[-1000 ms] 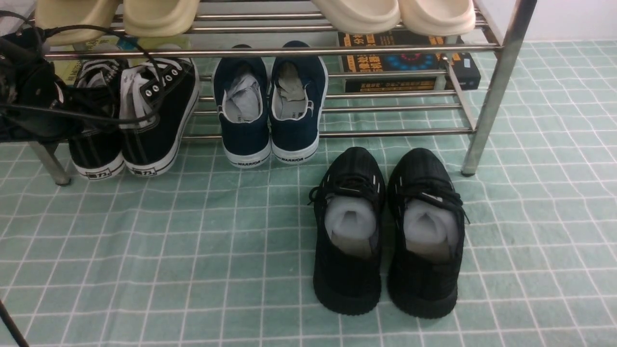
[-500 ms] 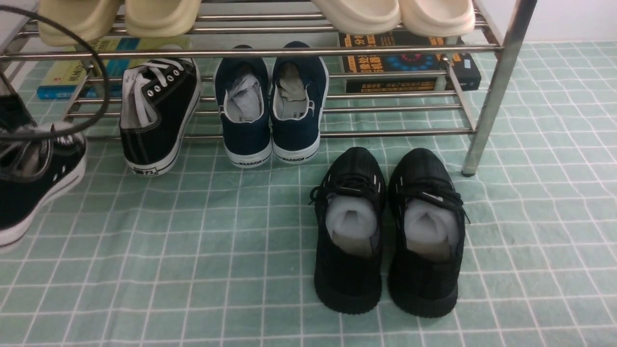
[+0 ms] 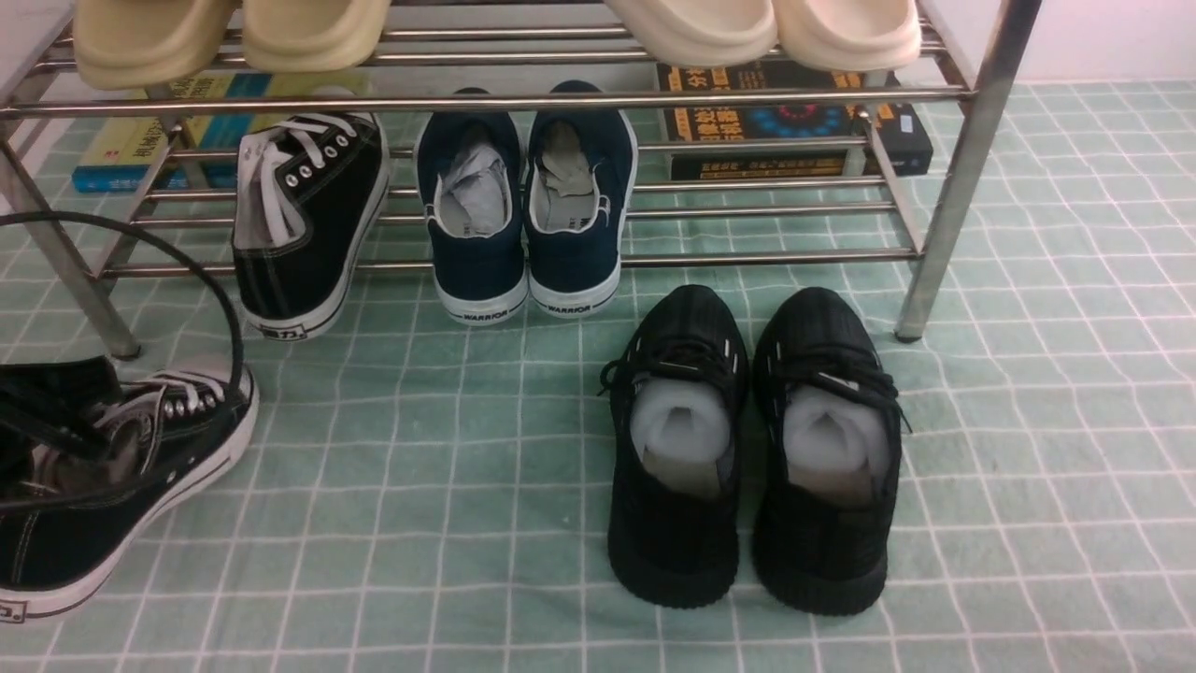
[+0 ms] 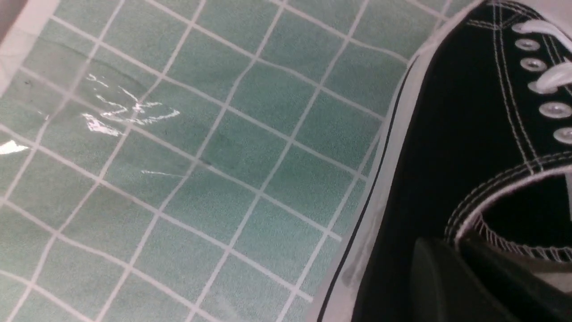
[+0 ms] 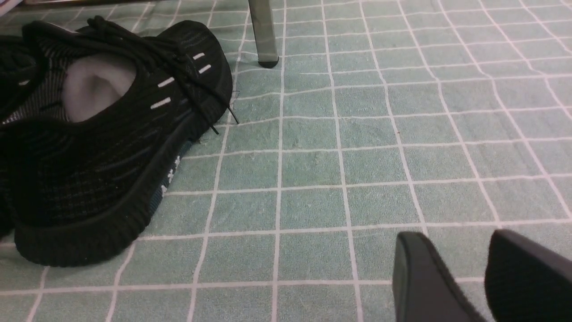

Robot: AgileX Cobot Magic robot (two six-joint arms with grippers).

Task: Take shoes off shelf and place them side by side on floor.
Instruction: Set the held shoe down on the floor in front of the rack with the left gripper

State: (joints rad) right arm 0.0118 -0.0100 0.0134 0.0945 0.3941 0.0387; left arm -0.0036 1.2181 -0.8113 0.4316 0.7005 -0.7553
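One of the shoes (image 3: 308, 224), black canvas with white laces, stands on the lower tier of the shelf (image 3: 747, 93), toe pointing away. Its mate (image 3: 140, 467) is off the shelf at the front view's left edge, low over or on the green floor (image 3: 420, 486); I cannot tell whether it touches. My left gripper (image 4: 460, 255) is shut on that shoe (image 4: 447, 134), pinching the collar beside the eyelets. My right gripper (image 5: 451, 237) hangs open just above the floor, with nothing between its fingers.
Navy slip-ons (image 3: 523, 215) sit beside the shelved sneaker. All-black knit sneakers (image 3: 747, 449) stand on the floor before the shelf's right leg (image 3: 944, 206). Beige slippers (image 3: 234, 33) fill the top tier, books (image 3: 794, 126) lie behind. A black cable (image 3: 187, 271) loops above the held shoe.
My left gripper has drawn one sneaker off the lower tier, toward me and down to the floor at the left. The other sneaker stays on the shelf.
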